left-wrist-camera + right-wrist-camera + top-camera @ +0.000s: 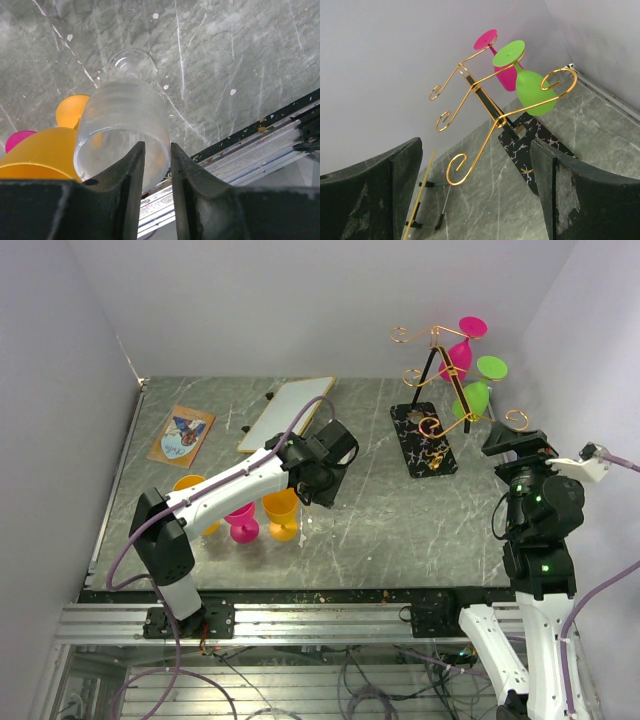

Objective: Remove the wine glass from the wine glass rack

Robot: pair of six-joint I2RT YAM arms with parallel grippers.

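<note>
The wine glass rack point(436, 368) stands at the back right on its black veined base point(425, 440). A pink wine glass point(458, 355) and a green wine glass point(475, 395) hang from it, feet up. My right gripper point(515, 445) is open just right of the rack, and nothing is between its fingers. From the right wrist, the rack point(485, 100), the green glass point(532, 90) and the pink glass point(505, 72) lie ahead of the right gripper point(476, 145). My left gripper point(157, 145) straddles the rim of a clear glass point(122, 120) standing on the table, jaws parted wider than the rim wall.
Two orange glasses point(282, 512) point(190, 490) and a pink one point(242, 523) stand under the left arm. A gold-framed white board point(285, 412) and a picture card point(182, 435) lie at the back left. Walls close in behind and to the right.
</note>
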